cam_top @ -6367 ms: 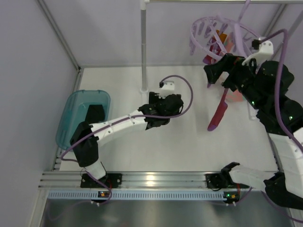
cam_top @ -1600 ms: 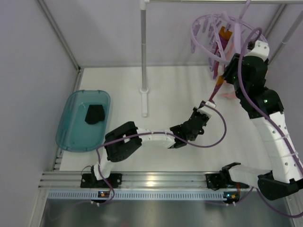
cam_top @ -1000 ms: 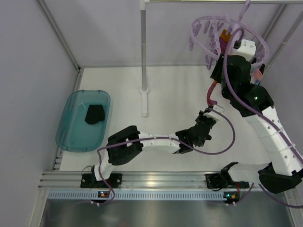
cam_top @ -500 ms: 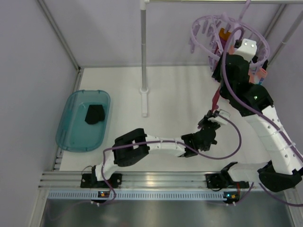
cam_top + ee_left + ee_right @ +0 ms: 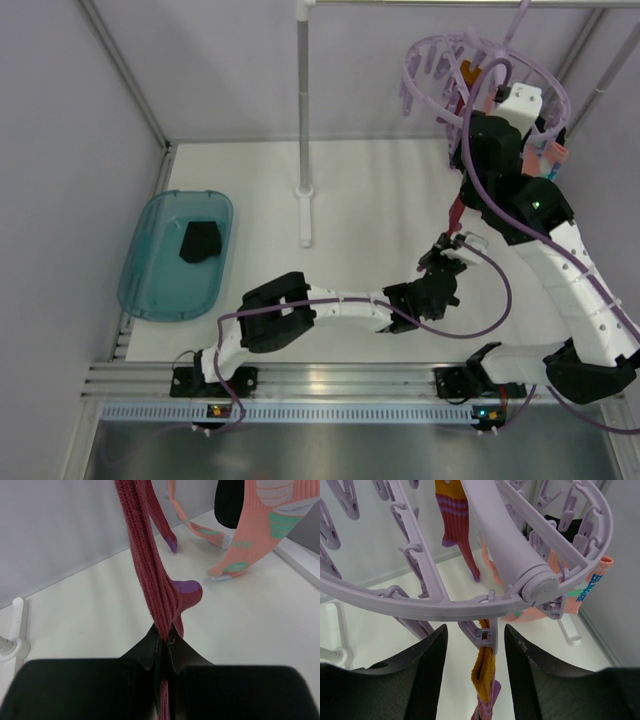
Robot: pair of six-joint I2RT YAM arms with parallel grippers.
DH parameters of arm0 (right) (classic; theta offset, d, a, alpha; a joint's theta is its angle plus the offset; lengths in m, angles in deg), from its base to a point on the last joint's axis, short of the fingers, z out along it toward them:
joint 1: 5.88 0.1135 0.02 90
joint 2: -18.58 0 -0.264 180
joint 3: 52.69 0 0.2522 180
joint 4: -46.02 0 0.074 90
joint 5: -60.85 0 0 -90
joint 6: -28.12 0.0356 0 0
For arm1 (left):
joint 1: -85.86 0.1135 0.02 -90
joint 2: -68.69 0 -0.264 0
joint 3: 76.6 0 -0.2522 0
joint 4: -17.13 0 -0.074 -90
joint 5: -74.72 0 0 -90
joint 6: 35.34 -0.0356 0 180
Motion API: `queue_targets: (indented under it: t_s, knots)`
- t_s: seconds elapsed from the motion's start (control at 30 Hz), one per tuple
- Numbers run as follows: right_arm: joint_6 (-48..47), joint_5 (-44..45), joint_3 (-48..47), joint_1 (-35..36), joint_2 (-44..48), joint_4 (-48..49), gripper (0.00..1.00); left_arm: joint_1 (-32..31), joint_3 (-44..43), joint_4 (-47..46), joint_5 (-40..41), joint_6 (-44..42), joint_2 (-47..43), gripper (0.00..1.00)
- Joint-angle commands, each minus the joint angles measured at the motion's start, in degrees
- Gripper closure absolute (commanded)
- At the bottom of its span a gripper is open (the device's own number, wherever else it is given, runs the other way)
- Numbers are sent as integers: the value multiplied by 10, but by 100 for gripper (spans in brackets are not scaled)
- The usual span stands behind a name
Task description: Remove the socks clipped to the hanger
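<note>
The lilac hanger (image 5: 432, 52) hangs at the back right. In the left wrist view my left gripper (image 5: 164, 641) is shut on a magenta-red sock (image 5: 147, 560) with a purple toe, stretched taut upward. From above, this sock (image 5: 456, 215) runs from the left gripper (image 5: 447, 260) up under the right arm. My right gripper (image 5: 476, 652) is open, its fingers on either side of a lilac peg (image 5: 492, 635) that clips an orange cuff (image 5: 486, 672). A salmon pink sock (image 5: 580, 592), an orange and purple sock (image 5: 454, 522) and a black sock (image 5: 227, 505) stay clipped to the ring (image 5: 420, 605).
A teal tub (image 5: 150, 280) at the left holds a black sock (image 5: 200, 241). A white pole (image 5: 303, 120) stands at the back middle on a small foot (image 5: 305, 215). Grey walls close in the left, back and right.
The left gripper has shifted a little to the right, still holding the red sock taut. The right wrist has crept up to the hanger ring and its jaws have narrowed round the peg.
</note>
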Motion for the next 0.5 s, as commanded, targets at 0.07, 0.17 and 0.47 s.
queue_targets:
  t_s: [0.07, 0.17, 0.47]
  knots:
    - [-28, 33, -10, 8, 10, 2, 54, -5, -22, -33, 11, -8, 3, 100]
    - [-37, 33, 6, 7, 15, 20, 53, -5, -21, -33, 11, -7, 3, 100]
    - [-51, 15, 19, -3, 10, 47, 52, -5, -22, -33, 5, -8, 0, 100]
